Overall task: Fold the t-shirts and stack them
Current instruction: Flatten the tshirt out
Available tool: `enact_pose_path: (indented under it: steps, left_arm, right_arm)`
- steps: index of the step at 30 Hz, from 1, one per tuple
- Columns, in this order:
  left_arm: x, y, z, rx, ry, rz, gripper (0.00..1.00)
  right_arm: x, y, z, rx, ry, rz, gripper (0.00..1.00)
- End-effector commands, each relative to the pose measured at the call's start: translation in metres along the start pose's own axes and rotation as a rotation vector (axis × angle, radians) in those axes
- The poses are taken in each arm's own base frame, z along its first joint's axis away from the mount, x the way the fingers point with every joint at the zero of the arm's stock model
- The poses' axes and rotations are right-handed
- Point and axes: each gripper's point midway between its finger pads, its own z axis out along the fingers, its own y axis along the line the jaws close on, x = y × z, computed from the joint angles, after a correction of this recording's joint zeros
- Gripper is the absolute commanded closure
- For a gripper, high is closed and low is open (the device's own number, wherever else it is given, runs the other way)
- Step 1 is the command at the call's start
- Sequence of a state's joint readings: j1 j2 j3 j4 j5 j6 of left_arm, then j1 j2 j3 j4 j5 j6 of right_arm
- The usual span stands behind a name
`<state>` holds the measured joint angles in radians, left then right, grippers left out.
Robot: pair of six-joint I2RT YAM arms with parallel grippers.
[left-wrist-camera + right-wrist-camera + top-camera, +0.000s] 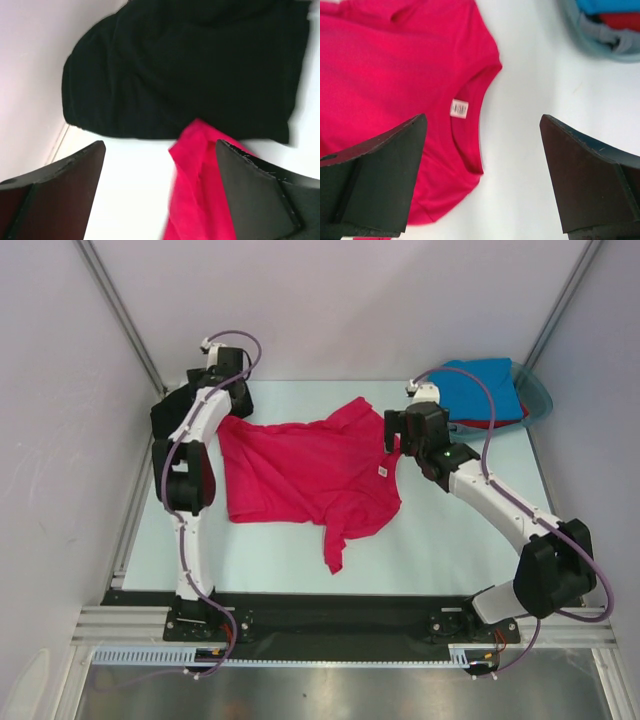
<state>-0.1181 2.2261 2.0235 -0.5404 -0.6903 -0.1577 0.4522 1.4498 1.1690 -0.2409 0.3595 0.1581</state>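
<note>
Top external view, counted: four t-shirts, one tub (537,395), two grippers. Nearest the arm bases, bare pale tabletop (450,540). Next out, crimson-pink t-shirt (300,475), spread nearly flat between the two grippers, lightly wrinkled, one sleeve trailing back toward the bases, small white neck label (382,471) showing just inside the collar. Right gripper (394,437) poised over that collar edge. On the right wrist view, fingers (380,170) spread wide with nothing held, label in the gap, nearer the left-hand finger, collar curving between the jaws, bare tabletop under the right-hand finger. Left gripper (237,402) at the far left corner of the same shirt. On the left wrist view, jaws likewise wide apart and clamped on nothing, a rumpled pink edge lying between them, nearer the right-hand finger. Just beyond the left gripper, black t-shirt (190,70), folded into a flat rectangle, meeting the tip of that pink corner. Beyond and to the right of the right gripper, the translucent teal tub, holding bright blue t-shirt (485,385) on top and red t-shirt (497,423) beneath, only a thin red strip visible.
</note>
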Motion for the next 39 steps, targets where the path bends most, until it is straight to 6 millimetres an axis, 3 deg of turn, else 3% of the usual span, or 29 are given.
enact_pose_path:
  steps: [1,4,5,6,7,8,9,10,11,12,13,14,15,16,17,19,20,23,27,33,35,39]
  left_arm:
    - [0.021,0.029,0.035,-0.056,0.117,0.038,0.00]
    - [0.034,0.046,0.041,-0.100,0.167,0.016,0.00]
    - [0.048,0.048,0.039,-0.104,0.197,0.026,0.00]
    - [0.033,0.046,0.025,-0.046,0.160,-0.033,0.00]
    - [0.034,0.043,0.017,-0.008,0.163,-0.058,0.00]
    - [0.056,0.036,0.010,0.031,0.210,-0.058,0.00]
    - [0.033,0.032,-0.016,0.091,0.144,-0.129,0.00]
    - [0.037,0.021,-0.029,0.159,0.146,-0.143,0.00]
    - [0.065,0.015,-0.040,0.188,0.187,-0.128,0.00]
    - [0.049,0.003,-0.069,0.262,0.122,-0.173,0.00]
    - [0.055,-0.007,-0.086,0.327,0.127,-0.182,0.00]
    - [0.086,-0.013,-0.095,0.347,0.170,-0.158,0.00]
    - [0.088,-0.031,-0.114,0.402,0.138,-0.156,0.00]
    - [0.085,-0.029,-0.132,0.423,0.117,-0.176,0.00]
    - [0.105,-0.031,-0.138,0.423,0.142,-0.159,0.00]
    - [0.112,-0.028,-0.159,0.424,0.125,-0.164,0.00]
    - [0.134,-0.025,-0.161,0.421,0.162,-0.153,0.00]
    - [0.165,-0.017,-0.176,0.444,0.195,-0.185,0.00]
    - [0.193,-0.005,-0.180,0.393,0.234,-0.152,0.00]
    - [0.218,0.000,-0.171,0.293,0.281,-0.021,0.00]
    - [0.214,0.002,-0.165,0.234,0.266,0.020,0.00]
    - [0.227,0.000,-0.158,0.148,0.289,0.142,0.00]
  right_arm:
    - [0.004,0.000,-0.019,-0.008,-0.002,0.026,0.00]
    - [0.021,0.002,-0.022,-0.016,0.037,0.031,0.00]
    - [0.026,0.001,-0.022,-0.011,0.051,0.034,0.00]
    - [0.038,0.000,-0.021,-0.001,0.086,0.046,0.00]
    - [0.044,-0.006,-0.020,0.025,0.101,0.048,0.00]
    - [0.051,-0.008,-0.019,0.043,0.119,0.052,0.00]
    - [0.057,-0.013,-0.018,0.067,0.134,0.063,0.00]
    - [0.065,-0.018,-0.015,0.088,0.163,0.086,0.00]
    - [0.069,-0.022,-0.014,0.105,0.180,0.111,0.00]
    - [0.079,-0.025,-0.015,0.115,0.212,0.131,0.00]
    - [0.088,-0.019,-0.014,0.076,0.248,0.194,0.00]
    - [0.092,-0.022,-0.012,0.065,0.269,0.238,0.00]
    - [0.099,-0.019,-0.010,0.036,0.281,0.273,0.00]
    - [0.116,-0.010,-0.013,-0.018,0.330,0.306,0.00]
    - [0.122,-0.008,-0.012,-0.032,0.344,0.338,0.01]
    - [0.134,0.001,-0.014,-0.076,0.378,0.363,0.02]
    - [0.139,0.002,-0.014,-0.079,0.395,0.375,0.02]
    - [0.152,0.009,-0.017,-0.111,0.426,0.395,0.02]
    - [0.156,0.016,-0.018,-0.146,0.439,0.412,0.03]
    - [0.150,0.022,-0.019,-0.171,0.431,0.413,0.03]
    - [0.148,0.022,-0.019,-0.170,0.427,0.405,0.04]
    - [0.148,0.018,-0.021,-0.160,0.424,0.390,0.04]
